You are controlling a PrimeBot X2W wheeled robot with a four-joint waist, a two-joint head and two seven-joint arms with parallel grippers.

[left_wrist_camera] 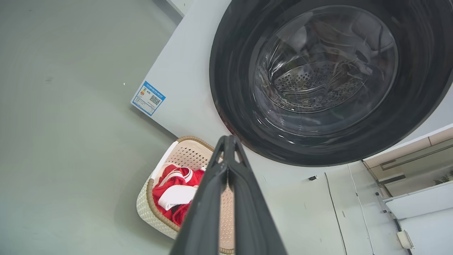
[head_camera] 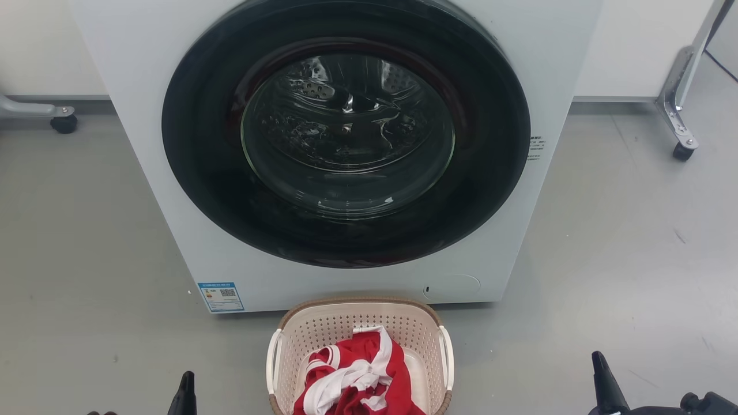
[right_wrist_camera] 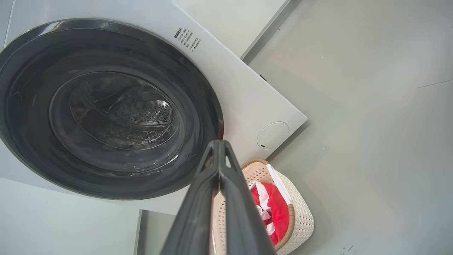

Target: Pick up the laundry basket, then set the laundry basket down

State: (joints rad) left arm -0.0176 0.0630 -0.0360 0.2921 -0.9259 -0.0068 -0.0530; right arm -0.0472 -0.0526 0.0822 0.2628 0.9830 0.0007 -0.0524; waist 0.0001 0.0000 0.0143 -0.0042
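Note:
The laundry basket (head_camera: pixel 323 331) is small and cream with perforated walls, a brown rim and white side handles. It stands on the grey floor just in front of the washing machine, at the bottom middle of the head view, holding a red and white garment (head_camera: pixel 357 377). My left gripper (head_camera: pixel 185 383) shows at the lower left, well left of the basket. My right gripper (head_camera: pixel 599 363) shows at the lower right, well right of it. The left gripper (left_wrist_camera: pixel 229 140) is shut on nothing, out to the left of the basket (left_wrist_camera: pixel 155 216). The right gripper (right_wrist_camera: pixel 219 143) is also shut and empty, out to the right of the basket (right_wrist_camera: pixel 300 216).
A white washing machine (head_camera: pixel 144 115) with a large dark round door (head_camera: pixel 346 132), closed, rises right behind the basket. A wheeled metal frame leg (head_camera: pixel 680 115) stands at the back right and a caster (head_camera: pixel 63 123) at the back left. Grey floor spreads to both sides.

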